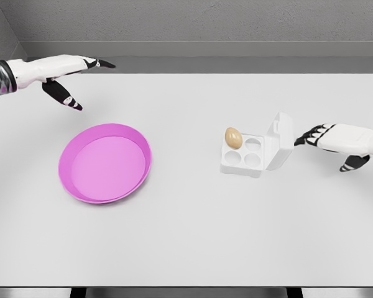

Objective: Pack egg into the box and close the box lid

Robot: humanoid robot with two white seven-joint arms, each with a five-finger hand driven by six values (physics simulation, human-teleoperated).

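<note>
nearest us, the round shallow pink plastic dish (105, 163) sits out on the white table (193, 236), holding nothing, well apart from the action. over to the right, the small white four-cup egg box (244, 155) has the brown egg (234, 138) already seated in its back-left cup, so to my eye the packing is done and the lid is the job now. the white hinged lid (280, 140) stands up, tilted, along the box's right side. the right hand (336, 142) is just beside it, fingers loosely spread, black fingertips (301, 139) pointing at the lid's outer face, gripping nothing; i can't tell if they quite touch. best bet here: push high on the lid, slow and leftward, so it folds over the hinge without skidding the box or jolting the egg. far back left, the left hand (65, 77) hovers open above the table, holding nothing.
</note>
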